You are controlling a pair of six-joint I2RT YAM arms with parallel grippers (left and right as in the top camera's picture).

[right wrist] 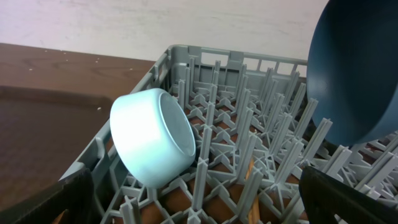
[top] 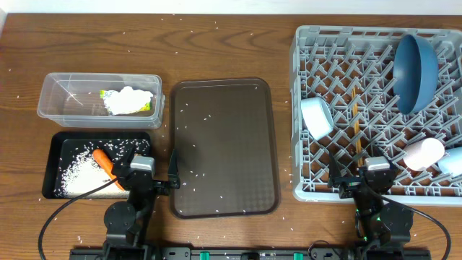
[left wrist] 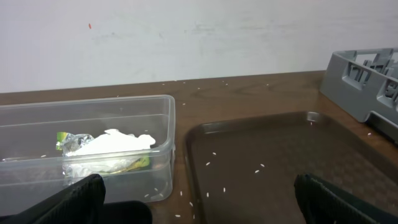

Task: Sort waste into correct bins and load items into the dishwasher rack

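Your left gripper point(left wrist: 199, 214) gapes empty, tub point(left wrist: 165, 143) with napkin point(left wrist: 115, 146) ahead to its left. Your right gripper point(right wrist: 199, 208) hangs open, empty too, two bowls point(right wrist: 354, 68) in the rack point(right wrist: 211, 56) just ahead.

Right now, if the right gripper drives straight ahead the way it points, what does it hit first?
Probably the upright pegs of the large grey plastic dishwasher rack, in the gap between the small white bowl and the round blue bowl; depth is unclear.

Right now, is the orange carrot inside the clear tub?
No, the carrot lies in the black tray beside the rice, while the clear tub holds the white napkin and wrapper.
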